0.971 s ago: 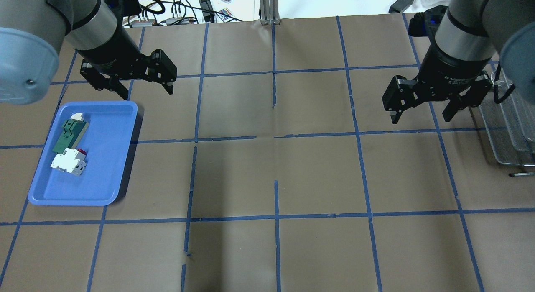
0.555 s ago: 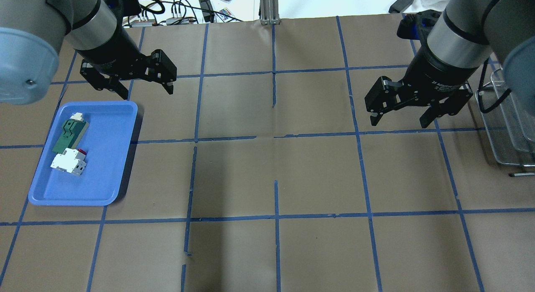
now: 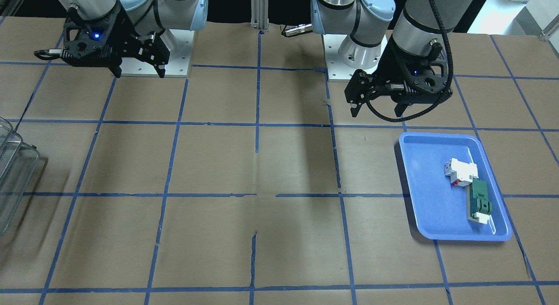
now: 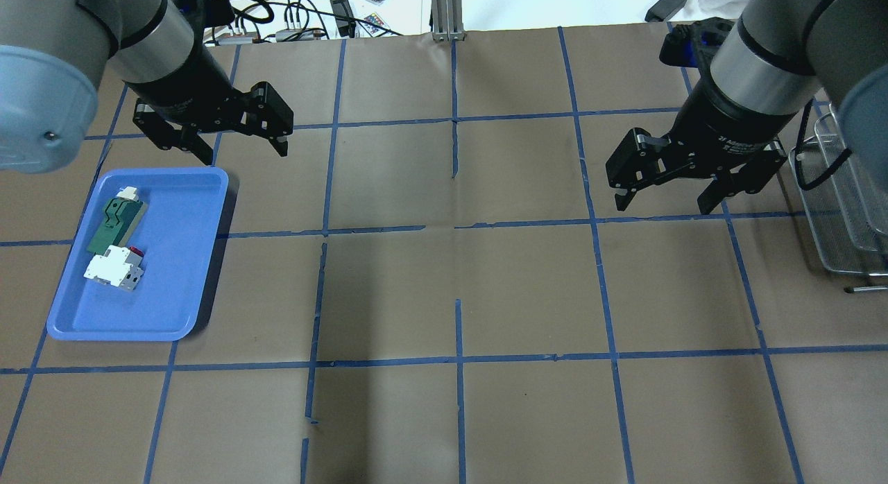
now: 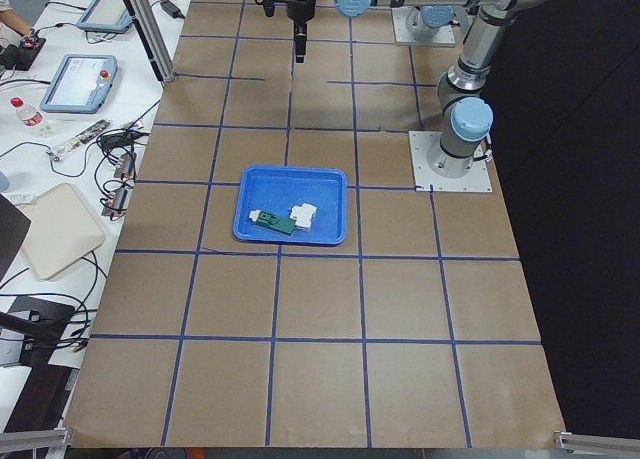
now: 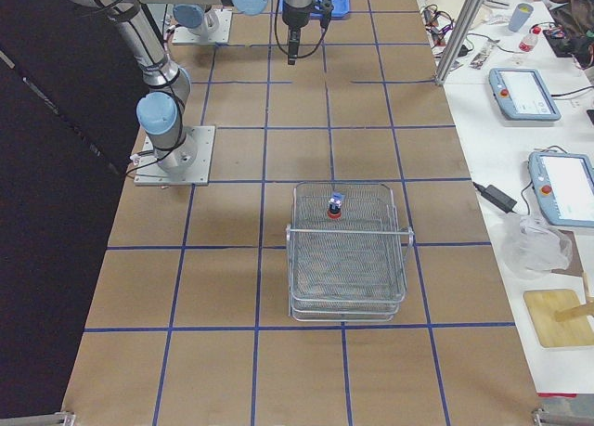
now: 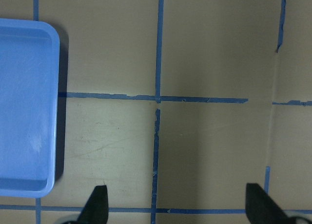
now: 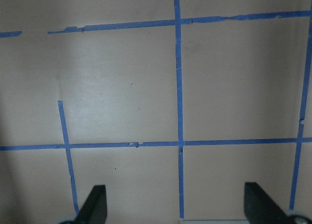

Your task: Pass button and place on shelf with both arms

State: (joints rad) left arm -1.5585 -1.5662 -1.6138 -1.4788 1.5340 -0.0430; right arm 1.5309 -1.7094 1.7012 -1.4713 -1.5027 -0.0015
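Note:
The button, with its red cap and bluish block, lies in the top tier of the wire shelf, seen only in the exterior right view. The shelf shows partly at the overhead view's right edge and at the front-facing view's left edge. My right gripper is open and empty, hanging over the table to the left of the shelf; it also shows in the front-facing view. My left gripper is open and empty above the table to the right of the blue tray.
The blue tray at the left holds a white block with red marks and a green-and-white flat part. Cables and devices lie beyond the table's far edge. The wrist views show only taped brown table and a tray corner.
My right gripper has moved left, away from the shelf, and has stayed open and empty. The left arm has not moved.

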